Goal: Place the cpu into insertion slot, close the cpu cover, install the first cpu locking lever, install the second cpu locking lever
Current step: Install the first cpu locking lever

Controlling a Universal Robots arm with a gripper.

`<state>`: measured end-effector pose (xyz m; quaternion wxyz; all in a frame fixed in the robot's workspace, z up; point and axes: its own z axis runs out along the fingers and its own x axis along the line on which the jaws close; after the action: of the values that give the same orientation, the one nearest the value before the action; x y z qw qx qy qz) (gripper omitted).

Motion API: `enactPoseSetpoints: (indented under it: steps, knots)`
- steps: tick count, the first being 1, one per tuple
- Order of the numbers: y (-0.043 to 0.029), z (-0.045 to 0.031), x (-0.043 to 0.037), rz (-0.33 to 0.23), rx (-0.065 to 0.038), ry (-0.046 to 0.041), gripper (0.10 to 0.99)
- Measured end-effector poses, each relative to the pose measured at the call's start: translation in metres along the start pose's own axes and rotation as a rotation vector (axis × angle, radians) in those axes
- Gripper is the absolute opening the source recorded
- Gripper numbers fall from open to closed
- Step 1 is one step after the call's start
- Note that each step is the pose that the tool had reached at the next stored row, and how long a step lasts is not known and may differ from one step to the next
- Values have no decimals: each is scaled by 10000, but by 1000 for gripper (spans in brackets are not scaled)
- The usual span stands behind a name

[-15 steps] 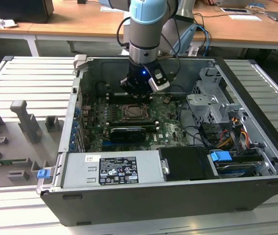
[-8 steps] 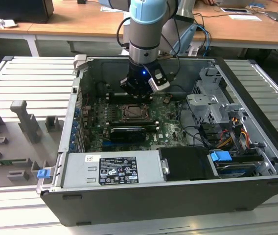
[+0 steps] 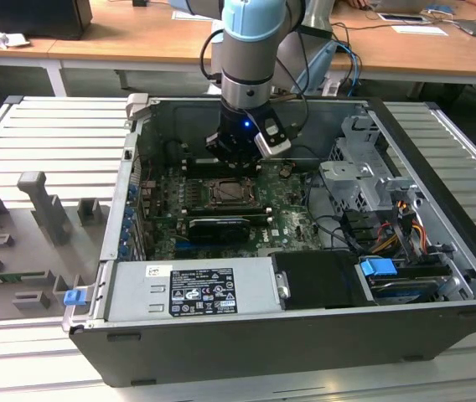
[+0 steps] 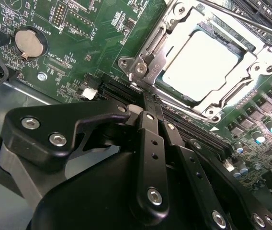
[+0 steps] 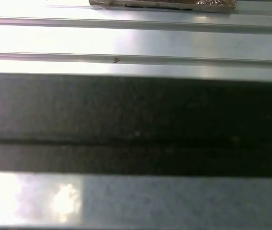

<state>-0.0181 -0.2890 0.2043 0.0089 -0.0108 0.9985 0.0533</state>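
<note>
A: Where is the cpu (image 4: pixel 199 64) sitting?

B: It is lying flat in the insertion slot (image 4: pixel 257 72), with the cpu cover (image 4: pixel 172 36) folded down around it.

A: And the gripper (image 4: pixel 145 103)?

B: Its fingers are pinched together on nothing, hovering just beside the slot's corner. Judging by that, the levers are still awaiting work.

Matt black plastic-looking gripper (image 4: pixel 148 103) with bright steel screws. Pale, smooth, silvery cpu (image 4: pixel 198 64) under shiny bare-metal cpu cover (image 4: pixel 251 72). Glossy green circuit board (image 4: pixel 93 43). Ribbed grey metal table (image 3: pixel 45 142). Dull grey metal case (image 3: pixel 246 335).
</note>
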Motion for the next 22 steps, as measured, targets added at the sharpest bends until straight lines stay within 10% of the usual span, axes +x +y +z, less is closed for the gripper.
enactPoseSetpoints:
  steps: [22]
  knots:
    - [-69, -91, -12, -2, 86, 2, 106]
